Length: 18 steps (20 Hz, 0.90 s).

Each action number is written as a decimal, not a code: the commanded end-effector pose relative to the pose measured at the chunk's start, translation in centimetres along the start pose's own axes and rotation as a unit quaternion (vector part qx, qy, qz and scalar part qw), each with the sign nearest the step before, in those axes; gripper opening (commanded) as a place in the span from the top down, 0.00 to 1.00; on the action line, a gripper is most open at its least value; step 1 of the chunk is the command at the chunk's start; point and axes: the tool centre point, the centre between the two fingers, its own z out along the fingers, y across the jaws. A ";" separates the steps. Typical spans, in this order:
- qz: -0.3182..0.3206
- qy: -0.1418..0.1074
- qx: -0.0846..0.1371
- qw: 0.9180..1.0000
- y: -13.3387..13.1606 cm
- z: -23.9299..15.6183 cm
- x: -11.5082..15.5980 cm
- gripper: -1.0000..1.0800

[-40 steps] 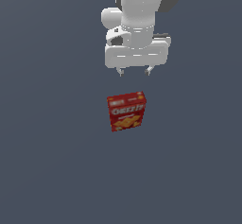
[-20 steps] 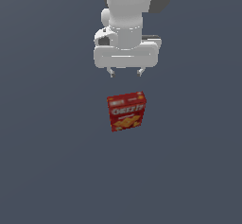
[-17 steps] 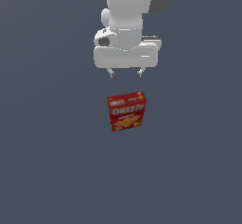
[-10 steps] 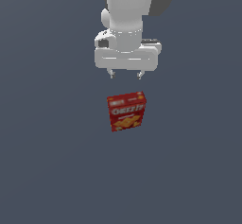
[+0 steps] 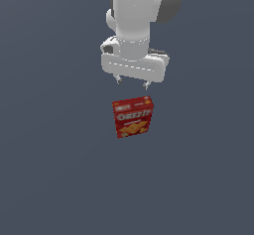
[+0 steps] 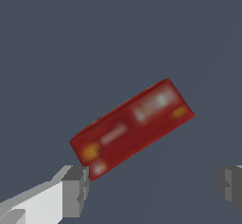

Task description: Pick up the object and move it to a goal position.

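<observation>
Gripper (image 5: 132, 83) hangs with its fingers spread wide and nothing between them, pointing down at the dark grey surface (image 5: 54, 169). Below it and apart from its fingertips (image 6: 75, 190), the red cracker box (image 5: 132, 116) stands upright on that surface, its top face turned at a slant to the line between the fingers.

Arm vertical, hand (image 5: 132, 83) pointing down, fingers spread apart.
</observation>
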 end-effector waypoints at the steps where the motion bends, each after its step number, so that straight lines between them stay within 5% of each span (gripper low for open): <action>1: 0.032 -0.001 -0.001 0.999 -0.1 0.4 0.1 0.04; 9: 0.131 -0.003 -0.005 0.991 -0.3 1.6 0.5 0.04; 18: 0.241 -0.004 -0.009 0.970 -0.5 3.0 0.8 0.04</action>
